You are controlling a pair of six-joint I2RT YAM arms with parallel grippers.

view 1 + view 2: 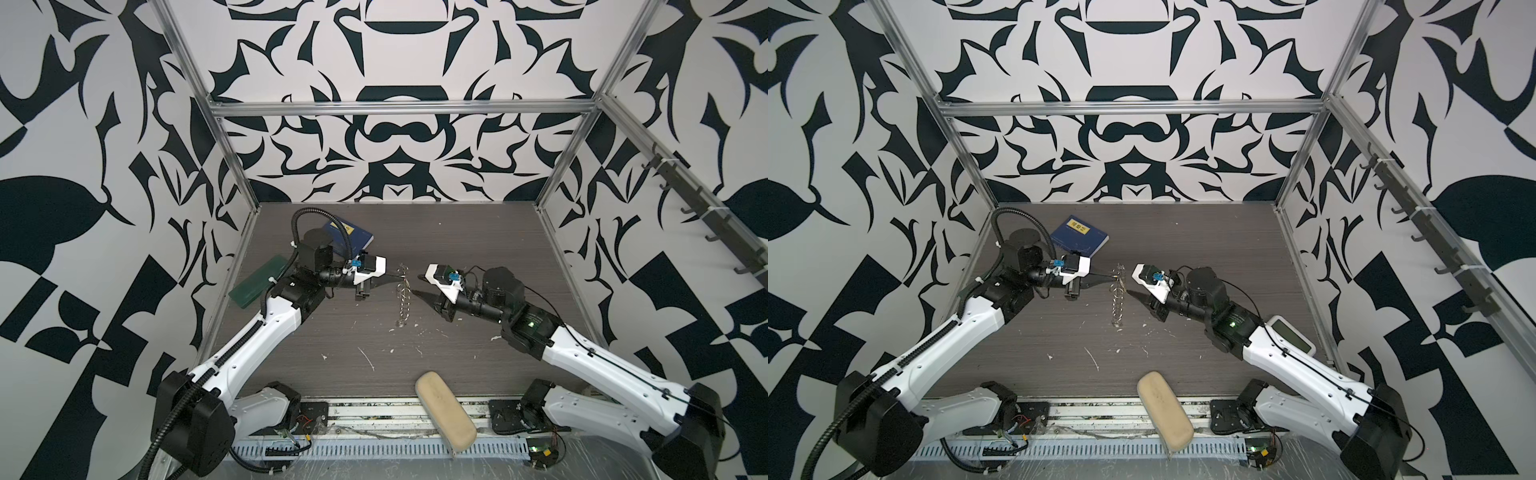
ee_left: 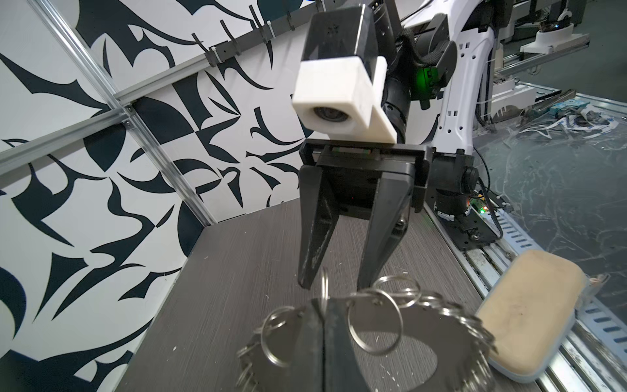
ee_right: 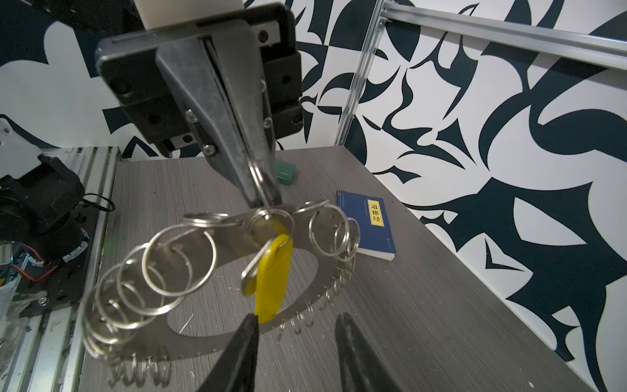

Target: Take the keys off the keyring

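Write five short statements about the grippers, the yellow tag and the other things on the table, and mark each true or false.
1. The left gripper is shut on the keyring at its upper rim. True.
2. The right gripper is clamped on the yellow tag. False: its jaws stand apart and nothing is gripped between them.
3. The yellow tag lies flat on the table. False: it hangs from the keyring.
4. A blue book lies on the table. True.
5. The beige pad sits against the back wall. False: it lies at the front edge, between the arm bases.
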